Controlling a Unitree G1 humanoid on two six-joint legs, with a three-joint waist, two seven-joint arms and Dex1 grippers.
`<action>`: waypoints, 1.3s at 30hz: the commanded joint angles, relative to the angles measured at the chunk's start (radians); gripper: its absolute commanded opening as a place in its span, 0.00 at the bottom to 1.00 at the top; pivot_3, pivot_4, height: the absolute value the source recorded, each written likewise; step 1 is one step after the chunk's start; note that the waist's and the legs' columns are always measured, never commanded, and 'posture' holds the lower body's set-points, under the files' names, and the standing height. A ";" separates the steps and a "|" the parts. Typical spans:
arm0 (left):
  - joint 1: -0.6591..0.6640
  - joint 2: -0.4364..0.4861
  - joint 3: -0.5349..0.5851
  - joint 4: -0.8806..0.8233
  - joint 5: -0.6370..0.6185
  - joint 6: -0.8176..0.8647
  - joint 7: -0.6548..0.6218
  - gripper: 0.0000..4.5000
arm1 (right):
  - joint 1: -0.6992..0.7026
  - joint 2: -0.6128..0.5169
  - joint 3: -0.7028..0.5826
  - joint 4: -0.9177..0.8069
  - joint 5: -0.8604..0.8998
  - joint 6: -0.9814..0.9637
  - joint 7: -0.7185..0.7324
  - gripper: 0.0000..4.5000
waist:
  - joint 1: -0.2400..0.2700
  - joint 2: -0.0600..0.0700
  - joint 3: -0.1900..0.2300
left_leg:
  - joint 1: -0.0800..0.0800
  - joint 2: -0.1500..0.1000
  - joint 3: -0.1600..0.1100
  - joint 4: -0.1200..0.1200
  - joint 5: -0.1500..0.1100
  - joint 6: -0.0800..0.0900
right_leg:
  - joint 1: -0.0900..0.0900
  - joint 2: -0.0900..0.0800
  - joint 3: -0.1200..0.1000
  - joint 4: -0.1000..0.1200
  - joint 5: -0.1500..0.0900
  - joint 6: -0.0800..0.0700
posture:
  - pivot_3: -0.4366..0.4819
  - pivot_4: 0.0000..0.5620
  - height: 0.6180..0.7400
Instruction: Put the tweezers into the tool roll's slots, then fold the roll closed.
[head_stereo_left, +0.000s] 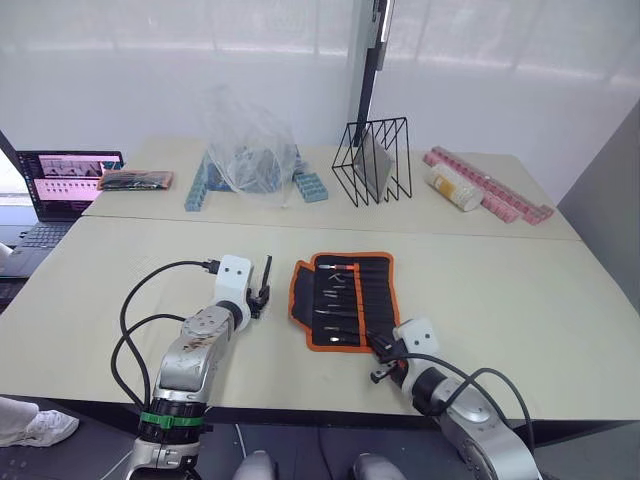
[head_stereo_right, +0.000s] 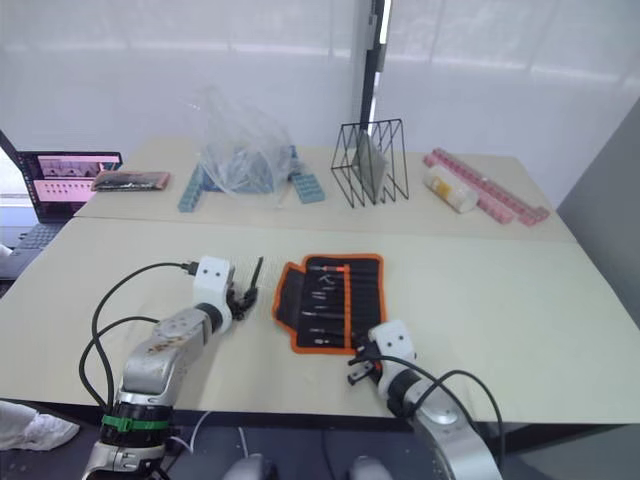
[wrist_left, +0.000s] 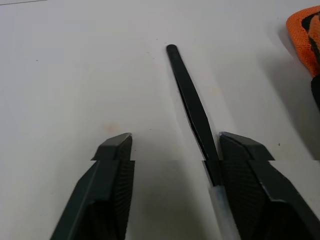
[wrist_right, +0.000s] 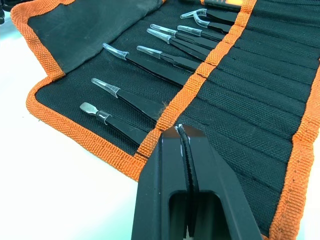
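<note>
Bright, even daylight from frosted windows behind; soft shadows on table; right wrist view overexposed, near fingers slightly soft; head views sharp.

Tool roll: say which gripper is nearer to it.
Right. The right gripper sits over the tool roll's near edge, fingers shut; the left gripper rests on the table beside it, open, a tweezer against one finger.

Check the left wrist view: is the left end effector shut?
No, the left end effector is open, with a black tweezer lying against one finger.
</note>
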 joint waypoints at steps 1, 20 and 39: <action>-0.005 -0.015 -0.028 0.032 0.002 -0.003 -0.018 0.30 | 0.030 -0.002 0.014 0.090 -0.028 0.079 -0.023 0.00 | 0.000 0.000 0.000 | 0.000 0.000 0.000 0.000 0.000 0.000 | 0.000 0.000 0.000 0.000 0.000 0.000 | 0.48 0.27 0.71; -0.023 0.150 0.042 -0.043 -0.015 -0.094 -0.140 0.00 | 0.030 -0.004 0.022 0.091 -0.030 0.077 -0.025 0.00 | -0.007 -0.001 0.000 | -0.002 0.001 0.000 0.000 0.000 0.000 | -0.002 0.001 0.000 0.000 0.000 0.000 | 0.48 0.27 0.71; -0.273 0.531 -0.293 -0.188 -0.180 -0.062 -0.881 0.00 | 0.036 -0.007 0.029 0.092 -0.031 0.079 -0.022 0.00 | -0.007 -0.001 0.007 | -0.003 0.002 0.001 -0.002 0.000 0.000 | -0.004 0.002 0.001 -0.001 0.000 0.000 | 0.48 0.27 0.71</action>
